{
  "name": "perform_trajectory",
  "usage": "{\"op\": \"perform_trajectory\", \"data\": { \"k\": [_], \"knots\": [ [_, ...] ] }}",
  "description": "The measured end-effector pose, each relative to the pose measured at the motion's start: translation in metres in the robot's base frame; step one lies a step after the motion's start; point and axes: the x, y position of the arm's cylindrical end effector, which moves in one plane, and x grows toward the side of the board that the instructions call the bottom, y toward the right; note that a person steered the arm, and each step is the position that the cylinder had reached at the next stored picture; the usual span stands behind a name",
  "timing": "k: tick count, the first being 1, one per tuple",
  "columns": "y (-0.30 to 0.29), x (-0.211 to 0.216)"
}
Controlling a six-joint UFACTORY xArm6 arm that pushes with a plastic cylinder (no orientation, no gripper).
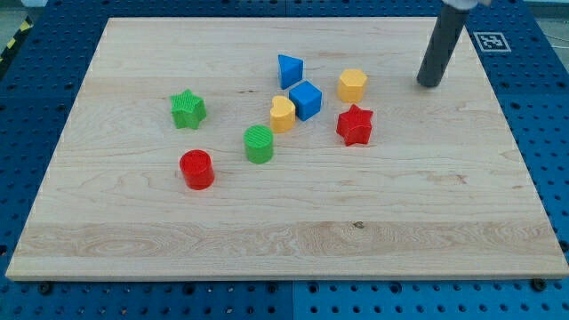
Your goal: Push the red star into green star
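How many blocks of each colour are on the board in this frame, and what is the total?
Red: 2, the red star and the red cylinder
Green: 2, the green star and the green cylinder
Blue: 2, the blue triangle and the blue cube
Yellow: 2, the yellow heart and the yellow hexagon
Total: 8

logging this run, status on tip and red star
My tip at the view's upper right, clear of all blocks. Red star untouched, far right of green star. Yellow heart, blue cube and green cylinder between them.
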Motion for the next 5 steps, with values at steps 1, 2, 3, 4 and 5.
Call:
{"op": "perform_trajectory", "data": {
  "k": [1,2,3,4,5],
  "knots": [
    [-0.021,0.067],
    [-0.047,0.103],
    [-0.081,0.107],
    [-0.119,0.100],
    [-0.136,0.096]
  ]
}}
